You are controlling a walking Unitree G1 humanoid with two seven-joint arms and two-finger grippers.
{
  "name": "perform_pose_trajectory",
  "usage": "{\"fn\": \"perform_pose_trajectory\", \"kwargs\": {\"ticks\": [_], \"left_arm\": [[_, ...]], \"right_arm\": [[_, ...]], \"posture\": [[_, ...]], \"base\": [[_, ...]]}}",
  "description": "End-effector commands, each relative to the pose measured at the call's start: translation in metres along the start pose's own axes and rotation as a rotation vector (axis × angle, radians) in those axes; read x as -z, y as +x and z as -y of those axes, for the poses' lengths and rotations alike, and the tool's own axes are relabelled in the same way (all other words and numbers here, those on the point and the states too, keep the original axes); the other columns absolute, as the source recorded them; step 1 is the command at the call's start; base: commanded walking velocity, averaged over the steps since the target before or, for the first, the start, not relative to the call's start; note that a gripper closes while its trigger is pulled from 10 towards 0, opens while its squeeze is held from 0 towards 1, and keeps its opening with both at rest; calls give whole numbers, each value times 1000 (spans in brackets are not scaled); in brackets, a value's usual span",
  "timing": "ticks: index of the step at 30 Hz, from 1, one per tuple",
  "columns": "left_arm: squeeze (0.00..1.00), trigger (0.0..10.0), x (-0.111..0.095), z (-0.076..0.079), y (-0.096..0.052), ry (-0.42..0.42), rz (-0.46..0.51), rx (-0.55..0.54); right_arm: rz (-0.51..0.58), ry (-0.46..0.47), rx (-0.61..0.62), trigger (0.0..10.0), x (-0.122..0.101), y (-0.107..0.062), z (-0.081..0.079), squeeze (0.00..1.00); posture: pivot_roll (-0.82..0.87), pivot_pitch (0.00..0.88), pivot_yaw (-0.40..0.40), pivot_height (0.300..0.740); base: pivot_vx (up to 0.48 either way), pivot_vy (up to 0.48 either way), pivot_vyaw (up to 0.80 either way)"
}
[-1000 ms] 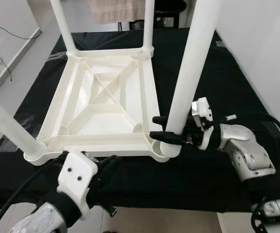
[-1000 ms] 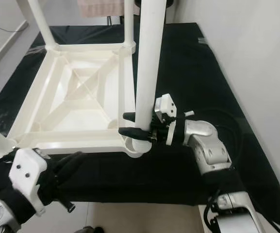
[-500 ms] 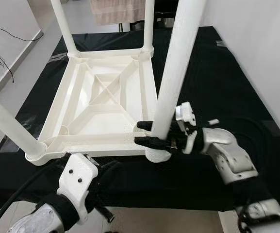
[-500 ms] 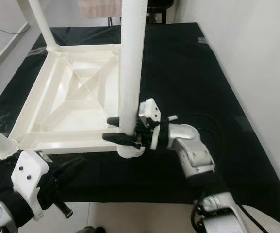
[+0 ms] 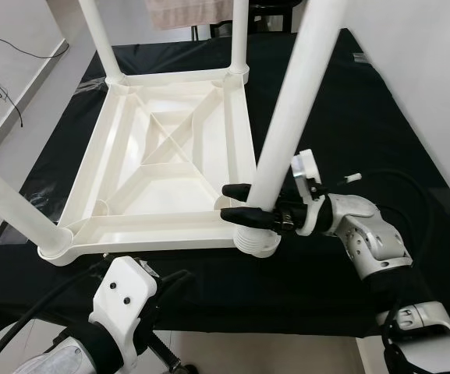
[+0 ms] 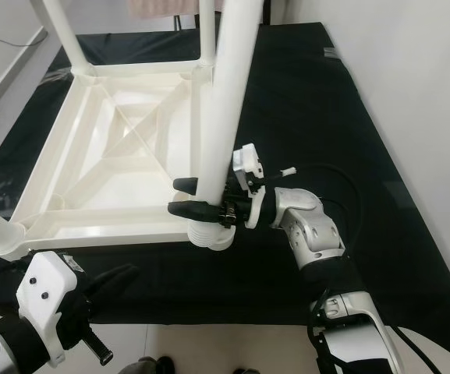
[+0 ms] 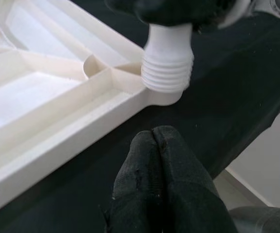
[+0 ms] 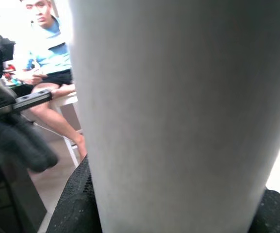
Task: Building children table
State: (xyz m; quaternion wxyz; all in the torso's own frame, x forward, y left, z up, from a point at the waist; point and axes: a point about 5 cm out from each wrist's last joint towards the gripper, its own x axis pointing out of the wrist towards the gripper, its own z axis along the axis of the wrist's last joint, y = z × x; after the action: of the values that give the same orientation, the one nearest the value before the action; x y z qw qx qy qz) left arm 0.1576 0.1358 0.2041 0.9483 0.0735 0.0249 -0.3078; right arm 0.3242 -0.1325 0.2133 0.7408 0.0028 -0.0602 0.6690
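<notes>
right gripper (image 5: 236, 204) clamped on table leg (image 5: 287, 125) just above its threads, so I can screw it into tabletop (image 5: 170, 156) corner socket | left gripper (image 7: 159, 145) closed, idle at counter (image 5: 349, 117) edge

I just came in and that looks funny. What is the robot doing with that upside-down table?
It is building a little white table, which lies upside down on a black cloth. The right gripper clamps the near leg just above its corner socket, with screw threads showing. The left gripper waits shut at the table's near edge.
</notes>
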Motion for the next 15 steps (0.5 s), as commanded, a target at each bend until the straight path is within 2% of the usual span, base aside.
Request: {"fn": "perform_pose_trajectory", "kwargs": {"ticks": [1, 5, 15], "left_arm": [[0, 10000, 0, 1, -2, 5, -13, 14], [0, 10000, -1, 2, -2, 9, -11, 22], [0, 10000, -1, 3, -1, 15, -8, 24]], "right_arm": [[-30, 20, -15, 10000, 11, 0, -4, 0], [-46, -36, 72, 10000, 14, 0, 5, 0], [-70, -52, 96, 10000, 16, -7, 8, 0]], "posture": [[160, 285, 36, 740], [161, 280, 36, 740], [166, 264, 33, 740]], "base": [[0, 0, 0], [0, 0, 0], [0, 0, 0]]}}
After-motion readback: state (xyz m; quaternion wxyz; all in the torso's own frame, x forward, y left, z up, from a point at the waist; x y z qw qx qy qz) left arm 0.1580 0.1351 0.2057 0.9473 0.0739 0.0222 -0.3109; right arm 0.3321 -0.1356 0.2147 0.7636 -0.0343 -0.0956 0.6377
